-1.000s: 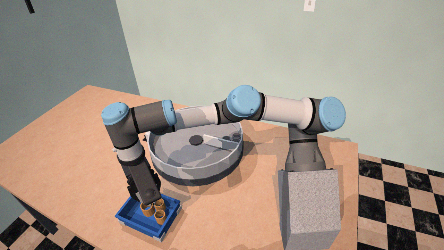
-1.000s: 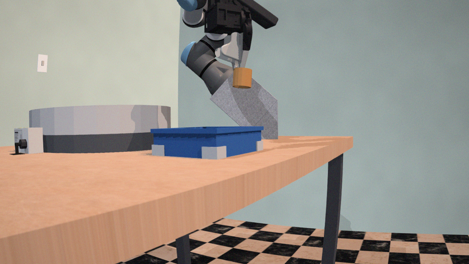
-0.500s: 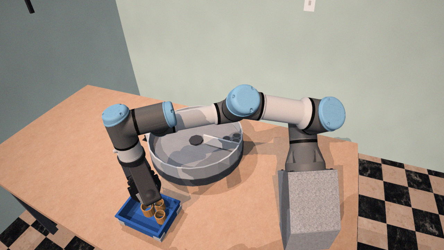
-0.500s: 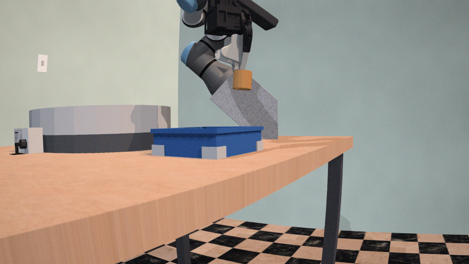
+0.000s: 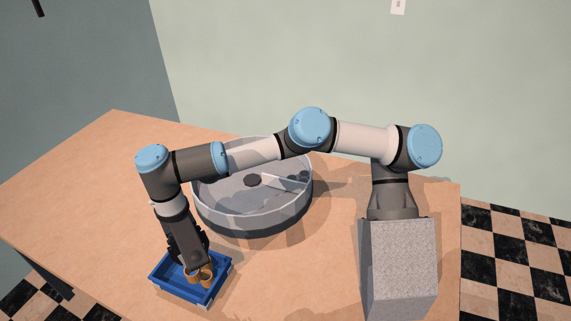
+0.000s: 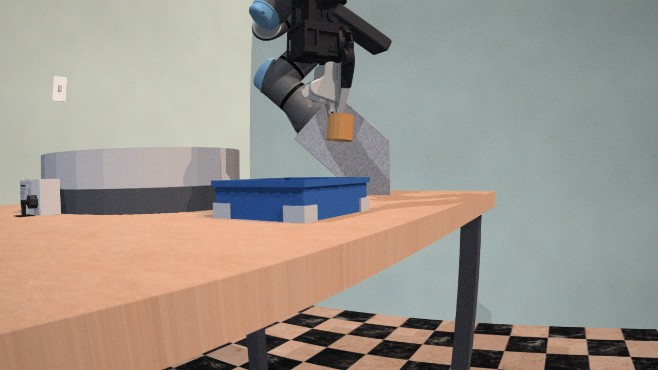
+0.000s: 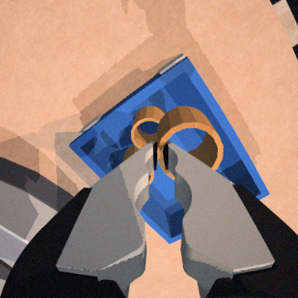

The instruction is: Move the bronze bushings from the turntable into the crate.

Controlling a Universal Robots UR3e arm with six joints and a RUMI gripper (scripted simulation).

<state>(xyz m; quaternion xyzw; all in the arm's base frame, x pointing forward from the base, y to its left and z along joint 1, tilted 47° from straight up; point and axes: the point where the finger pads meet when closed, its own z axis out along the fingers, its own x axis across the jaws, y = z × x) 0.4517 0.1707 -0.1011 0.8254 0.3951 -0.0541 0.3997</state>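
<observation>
Exterior view: gripping bushing [image 5: 193,277] [image 6: 340,127] [image 7: 187,114] by its thin wall with gripper [image 5: 199,269] [image 6: 334,111] [image 7: 160,143], fingers nearly together. Held roughly upright above crate [image 5: 175,293] [image 6: 262,202] [image 7: 224,124], clear of rim. Probably stiff, smallish, maybe slick; best pinched across one wall, could swivel. Seeing two more bronze ones [image 5: 207,281] [image 7: 147,112] inside crate, three dark, likely steel ones [image 5: 291,178] in turntable [image 5: 255,221] [image 6: 138,167] [image 7: 25,170]. Lower, then release.

Over the last second, we have brought the gripper [image 5: 198,269] [image 6: 337,111] [image 7: 160,143] down, most of it within the latest half second, and the bronze bushing [image 5: 193,278] [image 6: 340,127] [image 7: 182,116] in its grip now hangs lower and nearer the crate [image 5: 175,293] [image 6: 257,202] [image 7: 232,120]. From the top view, our lowered arm's wrist joint [image 5: 152,159] sits further down the frame, the held bushing has come to overlap the edge of the nearer bushing [image 5: 207,281] [image 7: 149,112] in the crate, and our gripper now hides more of the farther one.
</observation>
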